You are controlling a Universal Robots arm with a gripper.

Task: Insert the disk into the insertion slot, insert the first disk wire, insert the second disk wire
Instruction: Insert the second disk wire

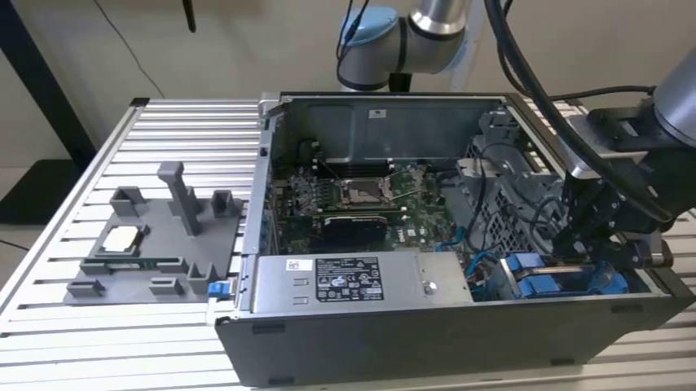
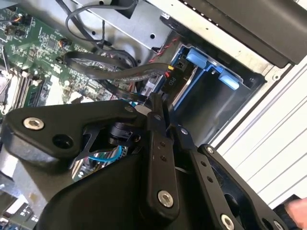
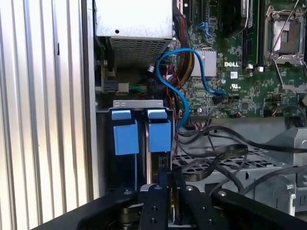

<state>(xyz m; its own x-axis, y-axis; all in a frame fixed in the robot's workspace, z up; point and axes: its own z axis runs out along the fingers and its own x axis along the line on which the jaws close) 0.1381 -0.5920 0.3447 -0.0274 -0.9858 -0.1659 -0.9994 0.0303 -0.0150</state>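
The gripper (image 1: 574,254) hung inside the open case at the 4 o'clock corner of the exterior view, over the insertion slot (image 1: 566,281) — evidently to work there. Its fingers (image 3: 163,184) were closed together; what they gripped could not be told — the disk (image 3: 154,135) sat seated in the slot's blue rails

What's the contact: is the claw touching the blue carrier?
Cannot tell. In the first wrist view the claw ends close to the blue carrier; shadow hides any gap.

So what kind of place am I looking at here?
Probably a robotics lab or test bench for computer assembly: an open desktop computer case sits on a ribbed metal table, beside a grey fixture tray, with the robot arm's gripper reaching inside.
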